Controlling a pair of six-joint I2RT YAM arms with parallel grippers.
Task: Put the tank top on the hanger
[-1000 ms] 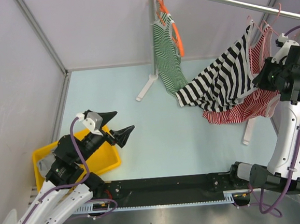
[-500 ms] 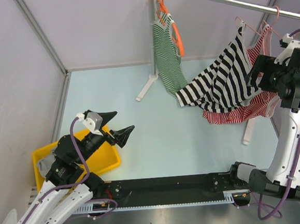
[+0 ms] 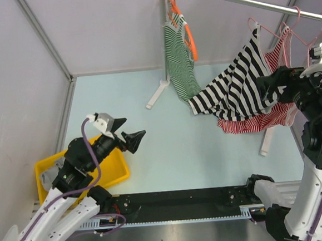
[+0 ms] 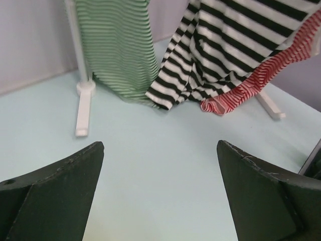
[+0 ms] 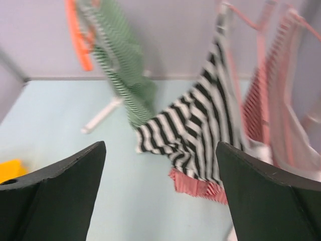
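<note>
The tank top (image 3: 234, 89), with wide black and white stripes, hangs at the right end of the rack, its upper corner caught high on the hanger (image 3: 254, 24), a thin pale pink wire whose hook sits over the metal rail (image 3: 235, 1). From that corner the cloth sags down and to the left in a loose diagonal, and its lowest folds end close to the hem of the green-and-white striped top (image 3: 178, 60). Whether both shoulder straps sit on the wire cannot be told, since the right wrist view is blurred. Directly behind and below the tank top hangs a red-and-white striped top (image 3: 256, 123), whose hem shows beneath the black and white cloth. The right gripper (image 5: 160, 150) stands beside the tank top's right edge with its dark fingers (image 5: 60, 191) spread wide and nothing between them; contact with the cloth cannot be confirmed. The green top hangs on a thick orange hanger (image 3: 190, 40) near the rack's white upright, whose foot (image 3: 158, 93) rests on the pale blue table (image 3: 169, 153). The left gripper (image 3: 132, 128) is well apart from the rack, above a yellow bin (image 3: 114, 175) at the near left, its fingers likewise wide apart and empty.
</note>
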